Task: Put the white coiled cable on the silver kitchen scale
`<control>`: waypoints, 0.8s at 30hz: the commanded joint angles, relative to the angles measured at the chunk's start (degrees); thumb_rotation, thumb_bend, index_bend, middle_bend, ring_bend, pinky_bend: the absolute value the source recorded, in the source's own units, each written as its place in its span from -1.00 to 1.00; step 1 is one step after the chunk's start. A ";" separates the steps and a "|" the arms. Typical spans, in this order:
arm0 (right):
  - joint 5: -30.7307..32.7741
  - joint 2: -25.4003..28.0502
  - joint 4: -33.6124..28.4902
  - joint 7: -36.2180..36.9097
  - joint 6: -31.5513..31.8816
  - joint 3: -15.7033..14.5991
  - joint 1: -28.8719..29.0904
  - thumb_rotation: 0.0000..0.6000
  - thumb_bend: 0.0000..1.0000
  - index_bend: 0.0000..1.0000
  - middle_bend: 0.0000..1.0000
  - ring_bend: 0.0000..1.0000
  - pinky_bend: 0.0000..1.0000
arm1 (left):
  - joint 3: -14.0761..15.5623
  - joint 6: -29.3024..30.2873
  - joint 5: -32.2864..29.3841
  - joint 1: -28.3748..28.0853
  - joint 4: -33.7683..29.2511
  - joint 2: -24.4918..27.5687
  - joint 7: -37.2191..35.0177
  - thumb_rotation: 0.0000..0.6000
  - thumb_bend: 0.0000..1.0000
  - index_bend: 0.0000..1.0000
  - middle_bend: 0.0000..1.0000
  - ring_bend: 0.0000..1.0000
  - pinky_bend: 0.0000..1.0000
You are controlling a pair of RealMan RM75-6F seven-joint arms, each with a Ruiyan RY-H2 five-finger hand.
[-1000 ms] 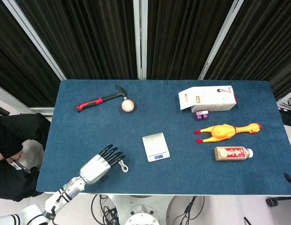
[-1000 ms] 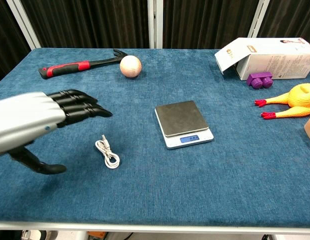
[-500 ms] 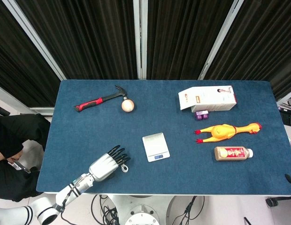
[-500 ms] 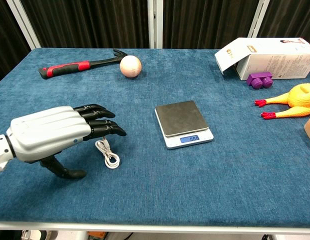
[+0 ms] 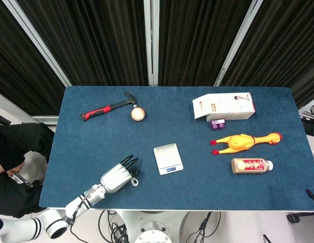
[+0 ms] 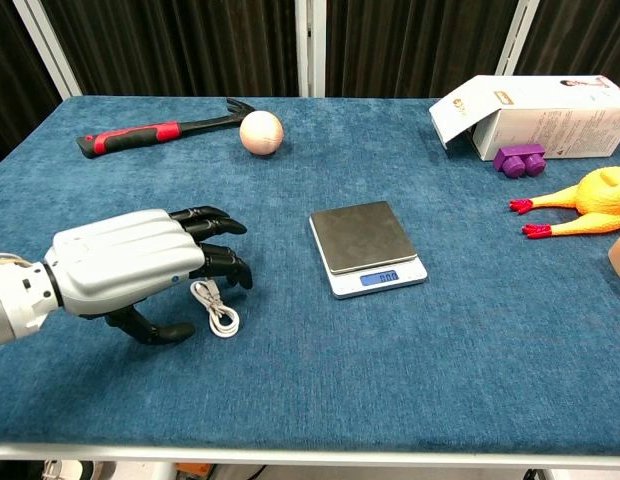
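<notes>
White coiled cable lies on the blue tabletop at lower left, well apart from the silver kitchen scale at centre. Left hand hovers over it, fingers apart, holding nothing. Next it must close on the cable.

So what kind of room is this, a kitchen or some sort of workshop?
Neither, probably: it looks like a robot test lab. A blue cloth table stands before black curtains, with unrelated odds and ends laid out on it: a hammer, a rubber chicken, a kitchen scale. A robot's left hand reaches over it.
</notes>
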 commanded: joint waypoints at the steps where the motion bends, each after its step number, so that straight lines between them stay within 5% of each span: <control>1: 0.06 0.04 -0.09 -0.01 -0.20 0.02 0.02 1.00 -0.95 -1.00 -1.00 -1.00 -1.00 | 0.20 0.09 -0.23 -0.17 0.35 -0.17 0.33 1.00 -0.38 -0.40 -0.34 -1.00 -0.89; 13: 0.25 0.49 -1.20 -0.27 -0.73 0.19 0.02 1.00 -0.95 -1.00 -1.00 -1.00 -1.00 | 1.85 3.13 0.96 -0.34 3.74 -2.12 -1.29 1.00 -0.38 0.03 0.04 -0.71 -0.81; 24: 0.50 0.60 -1.59 -0.65 -1.73 0.11 0.21 1.00 -0.95 -1.00 -1.00 -1.00 -1.00 | 1.58 8.75 2.67 -0.42 6.85 -4.06 -5.35 1.00 -0.38 0.19 0.19 -0.58 -0.83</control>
